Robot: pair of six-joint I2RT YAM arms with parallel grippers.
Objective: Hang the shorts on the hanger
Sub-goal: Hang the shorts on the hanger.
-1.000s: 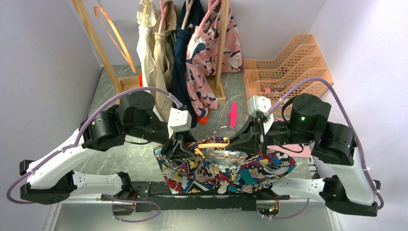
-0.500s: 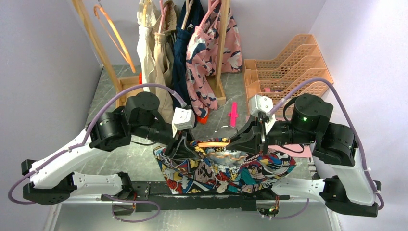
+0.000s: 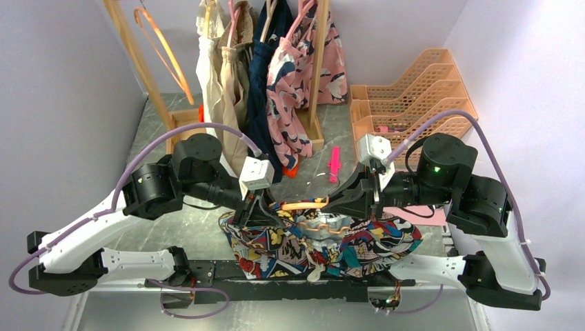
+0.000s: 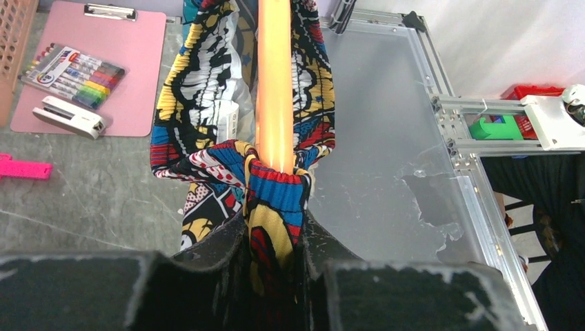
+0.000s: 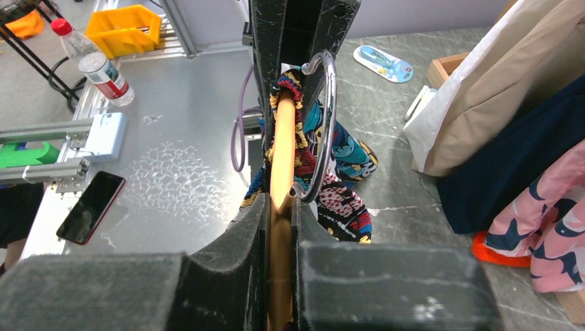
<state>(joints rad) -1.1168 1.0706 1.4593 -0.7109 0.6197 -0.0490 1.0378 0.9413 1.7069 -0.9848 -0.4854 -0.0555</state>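
The fabric shorts (image 3: 324, 243) in a red, blue, teal and yellow comic-book print hang bunched from the slim orange-tan hanger (image 3: 303, 205). They are held up between the two grippers, above the near edge of the grey marbled table (image 3: 165, 227). A pale drawstring (image 3: 314, 272) dangles below the bundle.

The left gripper (image 4: 274, 276) has its black fingers (image 4: 221, 265) pressed together on a fold of the ribbed waistband. The fabric fills the narrow gap between them, just where the orange bar runs into the cloth. The right gripper (image 5: 279, 276) is clamped on the other end of the hanger bar, with no gap beside it.

The left wrist view alone shows the shorts draped down both sides of the bar. It also shows a pink clipboard (image 4: 138, 83) with a pack of markers (image 4: 72, 69) and a white stapler (image 4: 69, 117) lying on the table beyond. The right wrist view alone shows the curved silver metal hook (image 5: 325, 117) rising beside the bar, with the waistband gathered round the far end right at the left gripper's fingers. A clear plastic bottle with a red cap (image 5: 96, 65) and a black phone (image 5: 90, 207) lie off to the left in that view.

From above, both arms have their elbows spread outward and their forearms folded in toward the centre. The grippers face each other across the hanger. Behind them are a wooden rack of hanging garments (image 3: 276, 69) and orange mesh trays (image 3: 414, 103).
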